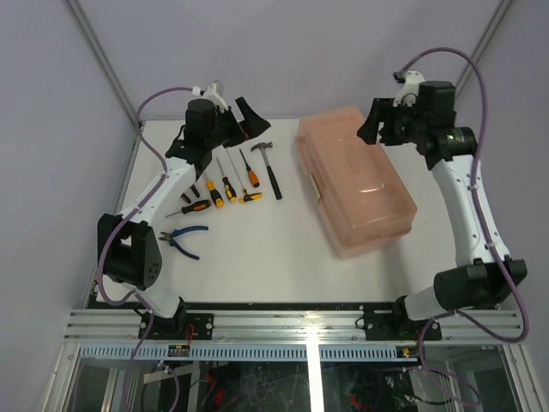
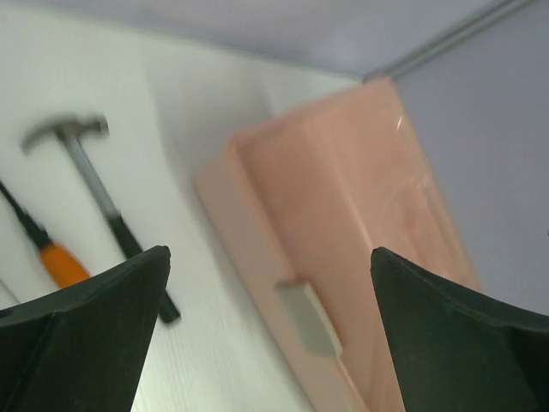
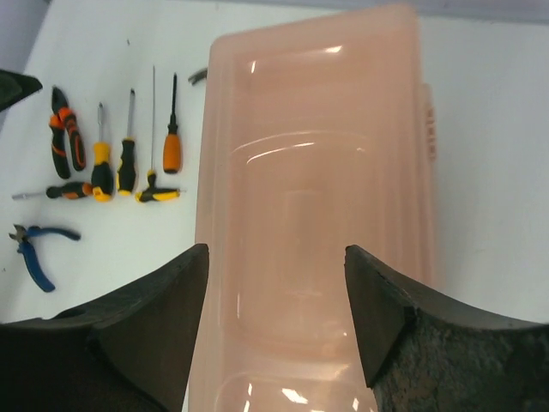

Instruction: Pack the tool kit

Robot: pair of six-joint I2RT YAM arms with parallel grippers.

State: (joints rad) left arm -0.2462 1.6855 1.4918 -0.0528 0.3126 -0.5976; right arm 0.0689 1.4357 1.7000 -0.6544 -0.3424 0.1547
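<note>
The translucent pink plastic tool box point(image 1: 356, 180) lay shut on the right half of the white table point(image 1: 274, 266). Its long axis ran slantwise from the middle of the far edge toward the near right corner. Nothing had been packed yet. The steel-headed, black-handled hammer point(image 1: 273, 176), the orange-and-black-handled screwdrivers point(image 1: 227, 189) and the blue-handled pliers point(image 1: 182, 239) all lay loose toward the far left corner, their shafts mostly pointing at the far edge.

The relation that mattered was the side on which the box opened. Its small pale latch point(image 2: 309, 318) sat midway along the left long wall, the wall facing the tools and the left arm.

The left claw point(image 2: 268, 257) hung above the far end of the tool row. Its jaws were spread wide with nothing between them, and the latch lay to its right and lower, in plain sight between its fingers.

The right claw point(image 3: 274, 253) was likewise spread and empty. It hovered over the far end of the lid and looked straight down the box's length, so the latch wall fell left of the middle of its view and the latch itself could not be made out there.

By my judgement the lid had to come up first. The left arm had the clearer line to the latch, while the right, already above the box, was better placed to steady or lift the lid.
</note>
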